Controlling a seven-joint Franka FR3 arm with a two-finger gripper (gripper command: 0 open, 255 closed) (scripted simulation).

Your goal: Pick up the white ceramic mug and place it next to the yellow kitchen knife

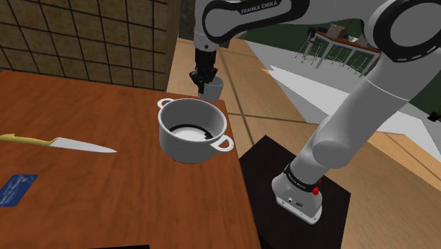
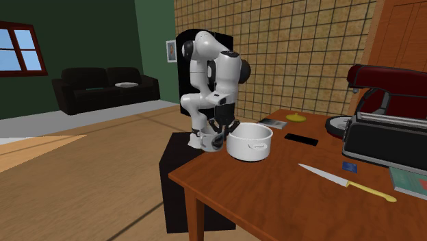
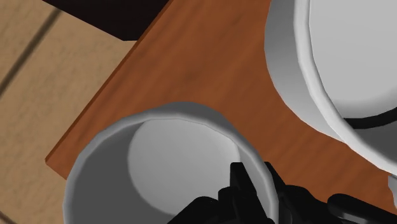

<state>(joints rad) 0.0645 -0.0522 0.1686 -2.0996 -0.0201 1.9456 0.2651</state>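
In the shoulder view we saw the white Franka arm (image 1: 367, 99) extended from its black box stand (image 1: 272, 166) to the far edge of the reddish-brown wooden surface (image 1: 141, 205). There the black two-finger hand (image 1: 204, 83) was pinching the plain white mug (image 1: 215, 88) by its rim. The mug was just behind a white two-handled cooking pot (image 1: 185, 150). We could not tell whether it rested on the surface. The kitchen knife with a yellow handle and silver blade (image 1: 60, 143) lay flat toward that view's left, well apart from the mug, with the pot between them. A small blue card (image 1: 17, 188) lay nearer the camera than the knife.

In the second exterior view the hand (image 2: 217, 135) hung at the corner of the surface beside the stand, just left of the pot (image 2: 250, 152). The knife (image 2: 345, 182) lay toward that view's right, near a silver appliance (image 2: 386, 144) and a dark red stand mixer (image 2: 383, 79).

In the wrist view we looked down into the mug (image 3: 165, 159). One of the black fingers (image 3: 240, 184) was inside the rim and the other outside, with the wall clamped between them. The mug was over the corner of the surface, with the pot (image 3: 286, 70) near it but apart.
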